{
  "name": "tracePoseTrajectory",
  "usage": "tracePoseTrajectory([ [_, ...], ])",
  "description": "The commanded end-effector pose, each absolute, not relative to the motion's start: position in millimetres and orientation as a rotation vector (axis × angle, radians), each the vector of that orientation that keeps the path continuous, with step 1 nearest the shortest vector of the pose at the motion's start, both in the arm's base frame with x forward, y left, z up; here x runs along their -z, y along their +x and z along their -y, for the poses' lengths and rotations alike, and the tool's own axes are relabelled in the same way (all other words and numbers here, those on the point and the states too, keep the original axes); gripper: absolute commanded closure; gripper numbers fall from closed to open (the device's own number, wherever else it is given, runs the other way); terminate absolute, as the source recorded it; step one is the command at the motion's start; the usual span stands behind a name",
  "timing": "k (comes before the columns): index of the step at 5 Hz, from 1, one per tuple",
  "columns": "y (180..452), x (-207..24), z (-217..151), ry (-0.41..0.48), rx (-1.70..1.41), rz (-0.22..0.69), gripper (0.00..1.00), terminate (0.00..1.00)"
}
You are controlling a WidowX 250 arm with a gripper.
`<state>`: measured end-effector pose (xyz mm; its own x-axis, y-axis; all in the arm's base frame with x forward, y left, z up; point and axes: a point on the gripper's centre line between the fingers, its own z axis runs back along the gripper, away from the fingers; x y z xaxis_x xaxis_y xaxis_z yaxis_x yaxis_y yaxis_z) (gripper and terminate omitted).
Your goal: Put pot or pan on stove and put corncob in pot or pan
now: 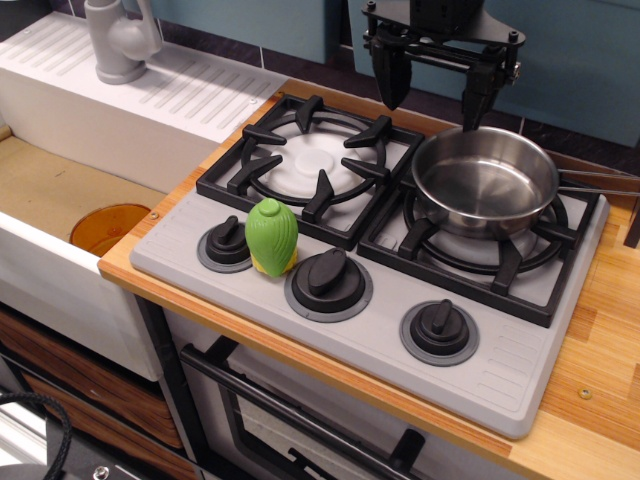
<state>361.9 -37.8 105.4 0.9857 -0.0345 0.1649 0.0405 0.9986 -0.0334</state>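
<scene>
The shiny steel saucepan (487, 180) sits on the right burner grate of the grey stove (350, 330), its thin wire handle pointing right. The pan holds nothing. The green corncob (271, 236) stands upright on the stove's front panel, between the left knob (227, 243) and the middle knob (328, 279). My gripper (436, 92) hangs above the back of the stove, just behind and left of the pan's rim, with its two black fingers apart and nothing between them.
The left burner grate (310, 160) over its white disc is bare. A white sink with a grey faucet (120, 40) and an orange bowl in it lies to the left. A wooden counter (600, 330) surrounds the stove; an oven door is below.
</scene>
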Motion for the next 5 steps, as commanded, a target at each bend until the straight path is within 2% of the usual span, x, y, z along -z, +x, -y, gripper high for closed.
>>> tracePoseTrajectory([
  [1, 362, -105, 38, -0.037, 0.038, 0.165, 0.00, 0.00],
  [3, 370, -79, 41, -0.077, 0.049, 0.213, 0.00, 0.00],
  [5, 371, -64, 41, -0.088, 0.050, 0.242, 0.00, 0.00],
])
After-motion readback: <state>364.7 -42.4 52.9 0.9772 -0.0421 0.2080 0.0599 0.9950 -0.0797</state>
